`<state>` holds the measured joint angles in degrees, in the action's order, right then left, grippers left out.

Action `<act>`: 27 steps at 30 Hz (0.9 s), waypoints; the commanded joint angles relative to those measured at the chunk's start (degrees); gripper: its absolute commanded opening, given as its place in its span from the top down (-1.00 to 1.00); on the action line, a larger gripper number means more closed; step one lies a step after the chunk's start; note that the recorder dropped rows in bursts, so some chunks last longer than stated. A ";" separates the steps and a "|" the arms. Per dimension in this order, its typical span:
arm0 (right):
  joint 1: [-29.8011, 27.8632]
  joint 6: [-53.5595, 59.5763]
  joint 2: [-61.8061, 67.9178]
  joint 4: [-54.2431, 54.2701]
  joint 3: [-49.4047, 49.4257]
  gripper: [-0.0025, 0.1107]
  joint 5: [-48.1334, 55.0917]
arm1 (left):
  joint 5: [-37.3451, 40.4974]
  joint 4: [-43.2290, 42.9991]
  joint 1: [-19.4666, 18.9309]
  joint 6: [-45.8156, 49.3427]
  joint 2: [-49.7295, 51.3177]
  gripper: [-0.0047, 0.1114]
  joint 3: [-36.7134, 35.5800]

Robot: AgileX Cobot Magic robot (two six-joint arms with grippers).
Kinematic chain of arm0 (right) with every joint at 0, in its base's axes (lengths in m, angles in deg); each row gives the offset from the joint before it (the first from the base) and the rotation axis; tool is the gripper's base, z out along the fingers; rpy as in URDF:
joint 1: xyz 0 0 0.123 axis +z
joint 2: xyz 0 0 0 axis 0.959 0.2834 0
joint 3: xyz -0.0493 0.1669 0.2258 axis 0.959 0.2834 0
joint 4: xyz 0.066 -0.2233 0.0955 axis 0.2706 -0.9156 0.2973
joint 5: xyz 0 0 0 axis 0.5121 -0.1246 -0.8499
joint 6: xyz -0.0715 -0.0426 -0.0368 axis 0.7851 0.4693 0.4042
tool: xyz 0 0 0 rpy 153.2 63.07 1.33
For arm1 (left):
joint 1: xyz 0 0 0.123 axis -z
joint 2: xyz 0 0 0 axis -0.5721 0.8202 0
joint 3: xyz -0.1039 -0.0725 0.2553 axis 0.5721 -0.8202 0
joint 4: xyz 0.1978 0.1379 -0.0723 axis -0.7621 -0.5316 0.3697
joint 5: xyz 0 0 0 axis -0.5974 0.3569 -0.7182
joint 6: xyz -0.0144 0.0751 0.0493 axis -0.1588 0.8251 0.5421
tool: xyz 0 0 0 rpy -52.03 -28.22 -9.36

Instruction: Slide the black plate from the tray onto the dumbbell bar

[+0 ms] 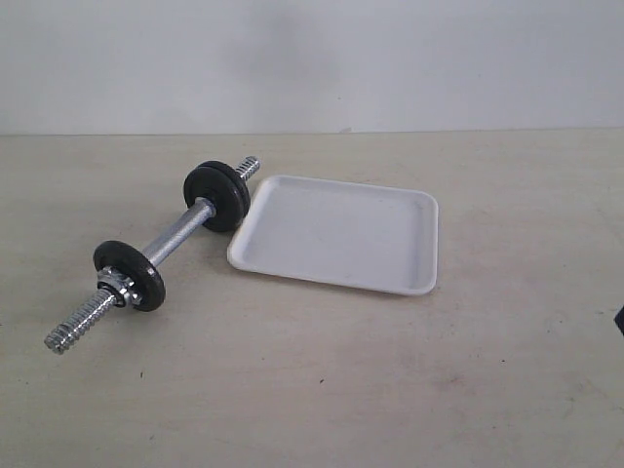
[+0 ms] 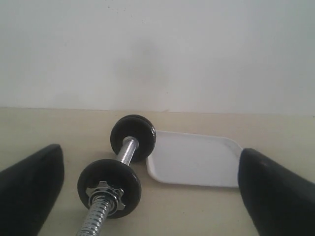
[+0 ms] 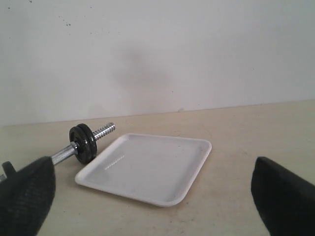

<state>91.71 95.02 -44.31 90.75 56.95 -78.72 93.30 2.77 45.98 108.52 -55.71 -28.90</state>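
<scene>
Now, with left gripper [image 2: 152, 191] and right gripper [image 3: 155, 196] spread empty, your nudge could roll the dumbbell bar [image 1: 180, 232], shedding its far black plate [image 1: 218, 195].

Matte black, blunt wedge-shaped fingers [image 2: 29, 187] on left hand [image 2: 150, 157] and right hand [image 3: 153, 167], the latter's finely textured.

Left gripper [image 2: 150, 150] is wide open, its two black fingers [image 2: 29, 187] spread far apart and clamping nothing. Right gripper [image 3: 152, 160] is just as wide, its dark textured fingers [image 3: 283, 196] splayed and empty. In the exterior view only a dark sliver [image 1: 620, 322] shows at the right edge, mid-height; which part it is cannot be told.
</scene>
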 commanded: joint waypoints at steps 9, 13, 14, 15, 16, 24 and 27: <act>0.07 -3.08 -0.27 3.41 -0.07 -0.90 -0.98 | -1.09 7.48 0.00 0.33 -0.10 -0.61 -0.22; 0.07 -3.37 -0.27 3.51 -0.07 -0.90 -0.96 | -2.98 7.00 0.00 0.33 -0.10 -0.40 -0.22; 0.07 -3.37 -0.27 3.51 -0.07 -0.90 -0.96 | -2.99 7.00 0.00 0.33 -0.10 -0.15 -0.22; 0.07 -3.37 -0.27 3.64 -0.07 -0.90 -0.83 | -2.99 7.00 0.00 0.33 -0.10 0.19 -0.22; 0.07 -3.37 -0.27 3.64 -0.07 -0.90 -0.69 | -2.27 7.00 0.00 0.33 -0.10 0.51 -0.22; 0.07 -3.69 -0.27 5.07 -0.07 -0.90 -0.26 | 0.24 6.77 0.00 1.55 -0.10 0.84 -0.22; 0.07 -5.59 -0.27 5.49 -0.07 -0.90 -0.26 | 1.79 6.77 0.00 1.55 -0.10 0.84 -0.22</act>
<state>91.71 90.86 -44.31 95.91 56.95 -78.91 93.66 9.37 45.98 109.64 -55.71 -28.90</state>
